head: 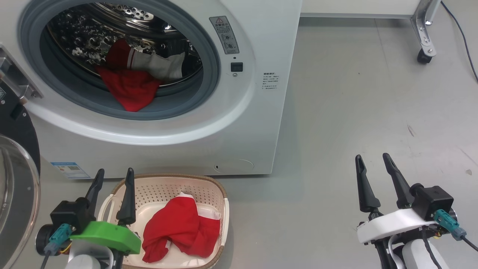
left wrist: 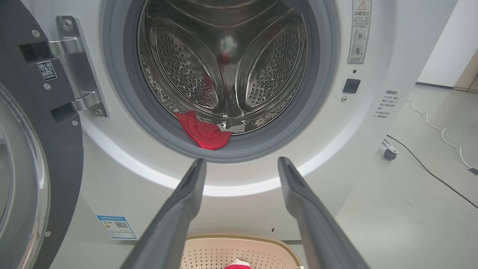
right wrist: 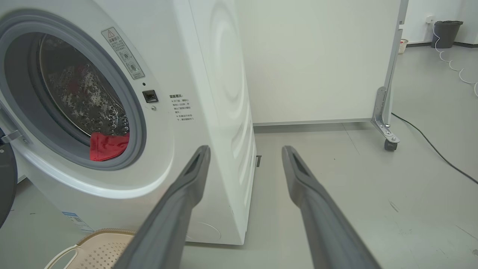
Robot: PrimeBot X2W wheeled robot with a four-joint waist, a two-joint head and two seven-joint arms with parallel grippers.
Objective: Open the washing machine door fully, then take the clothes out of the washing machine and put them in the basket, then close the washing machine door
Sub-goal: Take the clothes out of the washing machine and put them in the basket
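Left gripper [head: 115, 171] at 7 o'clock, fingers spread wide, empty, beside cream perforated plastic basket [head: 221, 194] holding red garment [head: 175, 224]; right gripper [head: 372, 157] at 4 o'clock, same. Red-and-white clothes [head: 129, 87] at 11 o'clock inside white front-loading washing machine [head: 261, 123], black-ringed glass door [head: 15, 179] open at 9 o'clock.

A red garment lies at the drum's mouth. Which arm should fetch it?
Probably left. The left gripper, fingers open, hangs by the cream perforated plastic basket, facing the bright red fabric garment in the mouth of the white washing machine. The right gripper is off beyond its side.
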